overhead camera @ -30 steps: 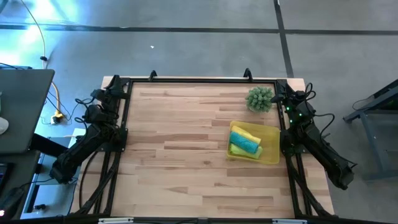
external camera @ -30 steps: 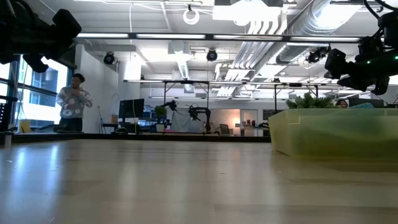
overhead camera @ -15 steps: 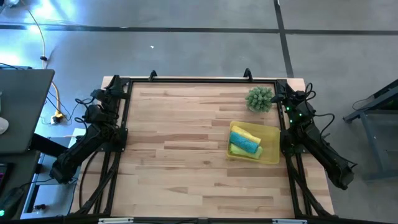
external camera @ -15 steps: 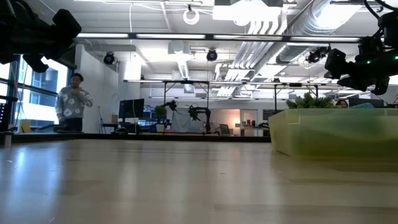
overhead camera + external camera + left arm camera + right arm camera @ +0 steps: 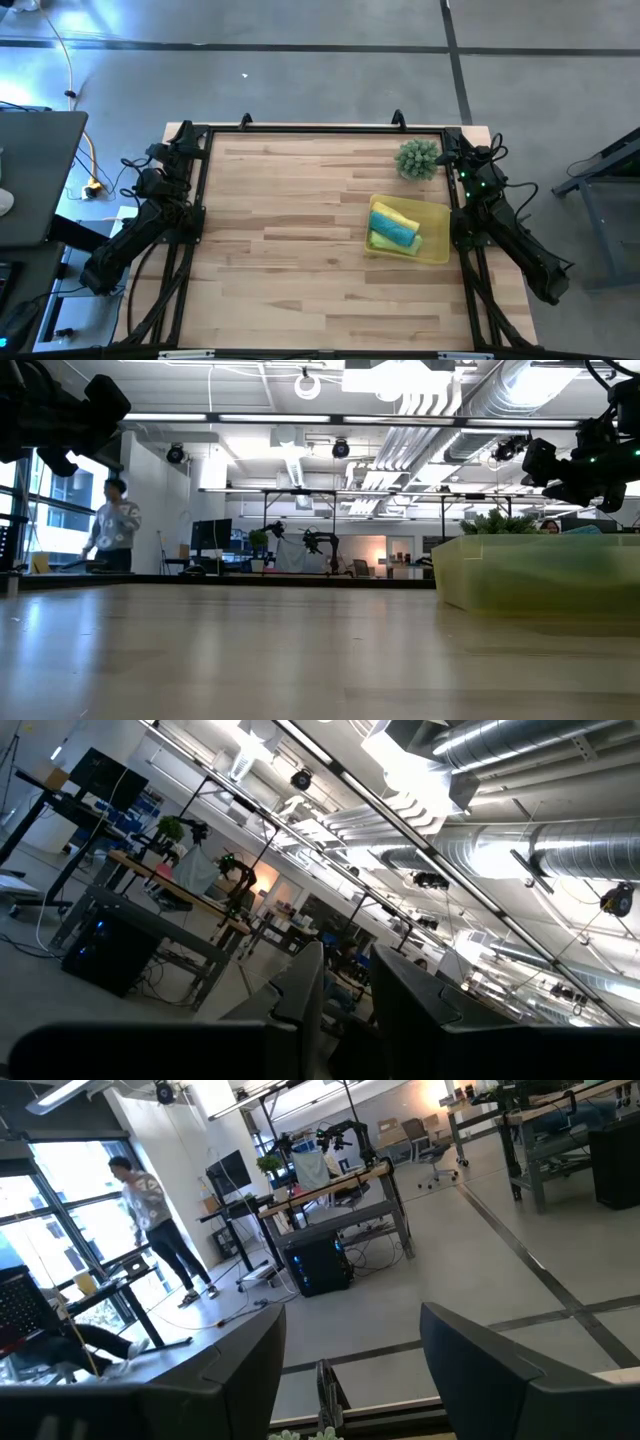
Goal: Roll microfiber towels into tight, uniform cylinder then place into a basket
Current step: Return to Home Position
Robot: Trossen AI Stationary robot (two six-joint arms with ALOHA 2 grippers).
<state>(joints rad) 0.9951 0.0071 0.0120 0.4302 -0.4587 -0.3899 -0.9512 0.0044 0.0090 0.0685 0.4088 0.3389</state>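
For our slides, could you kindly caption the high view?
Three towels in yellow basket beside spiky plant; left arm and right arm at table edges.

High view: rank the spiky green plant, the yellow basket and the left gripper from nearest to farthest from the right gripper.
1. Spiky green plant: right beside the right gripper, at the top right corner of the table.
2. Basket: on the table's right side, below the plant in the picture.
3. Left gripper: across the table, at its top left corner.

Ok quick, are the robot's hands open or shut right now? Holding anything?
Left gripper: open, holding nothing, up by the table's left edge.
Right gripper: open, holding nothing, up by the right edge.
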